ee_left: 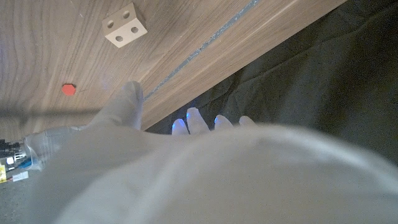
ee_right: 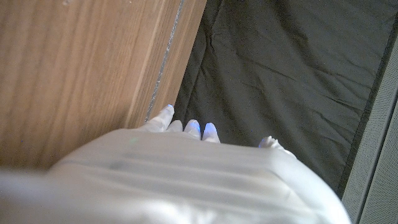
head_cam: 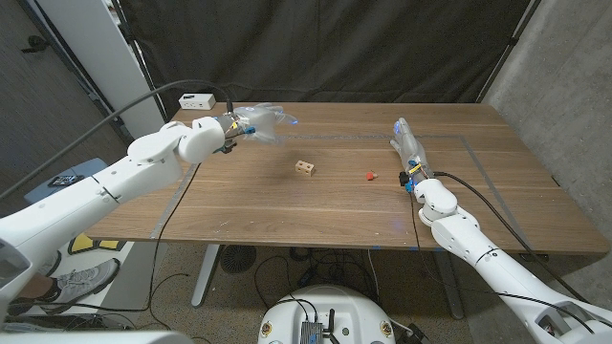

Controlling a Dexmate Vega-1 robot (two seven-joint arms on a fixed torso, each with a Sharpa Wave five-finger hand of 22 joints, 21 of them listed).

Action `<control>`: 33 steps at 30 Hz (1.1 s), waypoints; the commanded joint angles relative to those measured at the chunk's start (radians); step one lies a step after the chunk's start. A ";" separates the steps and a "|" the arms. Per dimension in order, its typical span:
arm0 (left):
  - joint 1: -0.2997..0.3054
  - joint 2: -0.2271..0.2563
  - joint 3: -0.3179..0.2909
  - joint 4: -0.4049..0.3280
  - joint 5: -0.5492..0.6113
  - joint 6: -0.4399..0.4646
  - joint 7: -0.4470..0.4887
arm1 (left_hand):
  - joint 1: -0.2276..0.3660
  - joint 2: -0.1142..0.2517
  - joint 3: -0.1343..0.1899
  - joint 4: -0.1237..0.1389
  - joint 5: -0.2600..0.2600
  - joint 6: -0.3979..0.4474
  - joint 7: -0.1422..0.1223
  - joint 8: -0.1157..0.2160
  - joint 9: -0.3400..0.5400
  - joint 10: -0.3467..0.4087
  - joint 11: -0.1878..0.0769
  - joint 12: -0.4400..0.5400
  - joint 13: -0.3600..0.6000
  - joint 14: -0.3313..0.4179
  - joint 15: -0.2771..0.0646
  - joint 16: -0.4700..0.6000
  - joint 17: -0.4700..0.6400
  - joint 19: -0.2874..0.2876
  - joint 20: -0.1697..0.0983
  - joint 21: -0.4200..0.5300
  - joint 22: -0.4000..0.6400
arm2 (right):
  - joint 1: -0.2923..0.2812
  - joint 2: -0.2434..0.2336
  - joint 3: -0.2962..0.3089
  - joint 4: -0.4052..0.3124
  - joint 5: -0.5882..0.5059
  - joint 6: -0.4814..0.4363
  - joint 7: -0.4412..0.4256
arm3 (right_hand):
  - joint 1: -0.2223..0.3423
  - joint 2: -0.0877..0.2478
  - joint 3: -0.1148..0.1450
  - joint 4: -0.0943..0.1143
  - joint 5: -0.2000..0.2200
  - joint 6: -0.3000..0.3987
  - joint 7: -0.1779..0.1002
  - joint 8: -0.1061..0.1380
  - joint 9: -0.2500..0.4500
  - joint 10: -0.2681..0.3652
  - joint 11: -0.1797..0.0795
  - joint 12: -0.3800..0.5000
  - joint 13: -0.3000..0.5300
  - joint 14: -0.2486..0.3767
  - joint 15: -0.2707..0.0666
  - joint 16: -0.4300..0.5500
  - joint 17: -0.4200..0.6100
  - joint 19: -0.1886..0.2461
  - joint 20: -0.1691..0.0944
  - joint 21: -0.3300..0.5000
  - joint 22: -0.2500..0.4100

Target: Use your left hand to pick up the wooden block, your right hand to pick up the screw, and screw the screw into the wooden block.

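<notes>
Wooden block point(head_cam: 305, 167) tilted, holes face up; screw point(head_cam: 370, 176) axis unclear. My left hand point(head_cam: 256, 122) and right hand point(head_cam: 408, 145): empty, fingers apart.

No lettering, label, brand or number is legible anywhere in these views; a small marked tag point(head_cam: 63, 180) at the head view's left edge is too blurred to read.

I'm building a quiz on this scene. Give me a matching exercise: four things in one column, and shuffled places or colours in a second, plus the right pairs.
Things:
1. wooden block
2. screw
3. left hand
4. white box

Descriptions:
A. red, small
B. at the table's far left corner
C. pale wood, round holes in its faces
D. open, holding nothing

Pairs: 1-C, 2-A, 3-D, 4-B
</notes>
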 commanded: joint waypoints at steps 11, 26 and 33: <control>0.030 -0.080 0.039 -0.062 0.317 0.092 -0.113 | 0.028 0.003 -0.020 0.003 0.003 -0.039 0.019 -0.008 0.004 -0.014 -0.001 0.000 0.004 -0.033 0.016 -0.005 0.002 -0.028 0.015 0.003 0.000 | -0.019 0.009 0.004 -0.012 0.000 -0.008 -0.028 | 0.012 -0.007 0.000 -0.009 0.009 -0.007 -0.003 0.002 0.005 -0.016 -0.005 -0.004 0.004 -0.015 0.007 -0.003 0.003 -0.009 -0.018 0.002 0.003; 0.040 -0.174 0.087 -0.075 0.432 0.213 -0.250 | 0.024 0.001 -0.045 0.011 0.000 -0.056 0.030 -0.008 0.004 -0.042 0.004 -0.007 0.003 -0.064 0.031 -0.007 0.001 -0.051 0.035 0.000 -0.001 | -0.057 0.000 0.014 -0.044 0.002 -0.005 -0.047 | 0.013 -0.008 0.000 -0.013 0.009 -0.011 -0.003 0.002 0.005 -0.022 -0.002 -0.003 0.004 -0.020 0.010 -0.002 0.004 -0.013 -0.017 0.002 0.003; 0.026 -0.211 0.107 -0.063 0.447 0.238 -0.302 | 0.024 0.007 -0.054 0.015 0.002 -0.068 0.027 -0.009 0.004 -0.064 0.009 -0.013 0.002 -0.084 0.046 -0.009 0.001 -0.059 0.054 0.000 -0.002 | -0.065 0.001 0.014 -0.050 0.002 -0.001 -0.049 | 0.013 -0.008 0.000 -0.015 0.008 -0.012 -0.002 0.002 0.005 -0.025 -0.002 -0.003 0.004 -0.024 0.016 -0.002 0.004 -0.016 -0.015 0.002 0.003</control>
